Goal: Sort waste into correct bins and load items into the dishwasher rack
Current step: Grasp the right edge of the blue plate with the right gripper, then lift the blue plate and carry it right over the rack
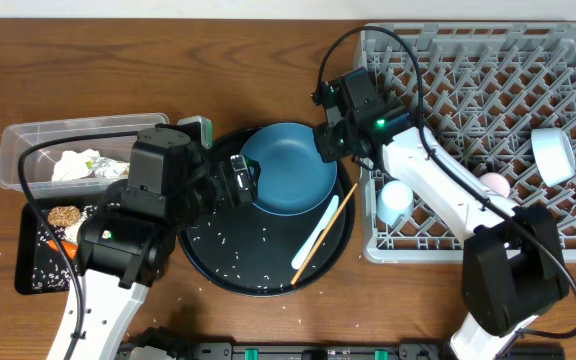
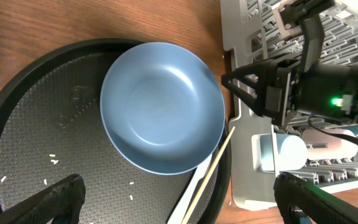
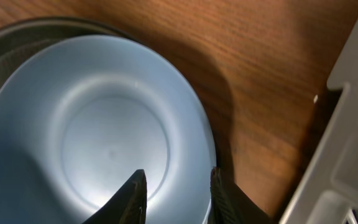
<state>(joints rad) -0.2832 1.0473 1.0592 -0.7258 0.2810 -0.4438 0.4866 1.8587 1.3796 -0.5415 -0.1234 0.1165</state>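
Observation:
The dark blue plate (image 1: 288,168) lies over the far rim of the round black tray (image 1: 218,260). My right gripper (image 1: 328,142) is open at the plate's right rim, one finger inside and one outside, as the right wrist view shows (image 3: 178,186). My left gripper (image 1: 238,182) is open and empty by the plate's left edge, above the tray (image 2: 179,185). A chopstick (image 1: 326,232) and a white utensil (image 1: 308,245) lie on the tray's right side. Rice grains (image 1: 230,240) dot the tray. The grey rack (image 1: 468,60) holds a light blue cup (image 1: 394,200), a pink cup (image 1: 495,184) and a white bowl (image 1: 553,155).
The clear tub (image 1: 28,140) at the left holds crumpled white paper (image 1: 78,165). The shallow black tray (image 1: 28,270) below it holds a brown food piece (image 1: 63,215), a carrot (image 1: 63,245) and rice. My left arm covers part of both bins.

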